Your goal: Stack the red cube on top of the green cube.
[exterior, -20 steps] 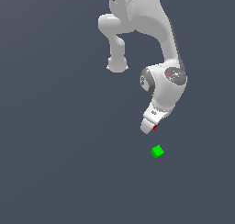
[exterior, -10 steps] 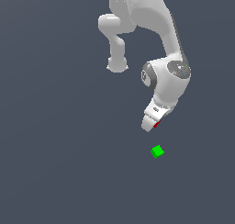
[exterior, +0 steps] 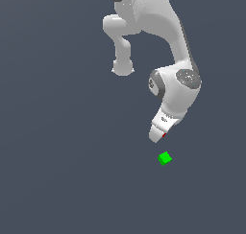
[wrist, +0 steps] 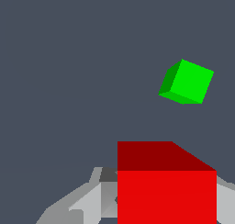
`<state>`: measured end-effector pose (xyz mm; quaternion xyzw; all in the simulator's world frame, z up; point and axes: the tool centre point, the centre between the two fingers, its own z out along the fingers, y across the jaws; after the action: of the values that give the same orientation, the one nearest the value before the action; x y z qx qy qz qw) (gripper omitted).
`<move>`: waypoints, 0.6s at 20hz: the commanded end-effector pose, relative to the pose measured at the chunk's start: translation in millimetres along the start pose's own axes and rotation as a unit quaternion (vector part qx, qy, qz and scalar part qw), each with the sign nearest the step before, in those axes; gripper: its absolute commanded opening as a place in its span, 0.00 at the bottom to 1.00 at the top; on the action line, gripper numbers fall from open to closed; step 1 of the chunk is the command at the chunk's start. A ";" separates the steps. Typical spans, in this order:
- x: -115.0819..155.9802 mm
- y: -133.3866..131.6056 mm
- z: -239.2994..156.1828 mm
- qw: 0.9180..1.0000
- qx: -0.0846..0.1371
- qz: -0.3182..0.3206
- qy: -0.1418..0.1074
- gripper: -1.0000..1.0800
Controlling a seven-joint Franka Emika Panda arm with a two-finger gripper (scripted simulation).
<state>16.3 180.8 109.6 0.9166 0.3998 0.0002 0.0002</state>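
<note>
The green cube (exterior: 165,158) lies on the dark grey floor, just below and slightly to the exterior view's right of my gripper (exterior: 158,137). The gripper is shut on the red cube (exterior: 164,135), of which only a small red sliver shows at the fingertips in the exterior view. In the wrist view the red cube (wrist: 166,186) fills the near foreground between the grey fingers (wrist: 82,204), and the green cube (wrist: 186,82) lies apart from it on the floor, seen at a tilt.
The white arm (exterior: 178,89) bends down from the upper middle of the exterior view. The plain dark grey floor (exterior: 57,170) surrounds the cubes, with nothing else on it.
The arm's elbow and wrist have shifted slightly toward the exterior view's right; the gripper with the red cube has stayed almost in place. The green cube has not moved.
</note>
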 end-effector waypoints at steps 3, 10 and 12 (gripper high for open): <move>11.9 10.9 7.9 1.000 0.000 0.000 0.000 0.00; 36.0 32.7 24.0 1.000 0.000 0.000 0.000 0.00; 42.8 38.7 28.4 1.000 0.000 0.000 0.000 0.00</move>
<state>66.6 185.1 84.2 0.9167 0.3996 -0.0003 0.0004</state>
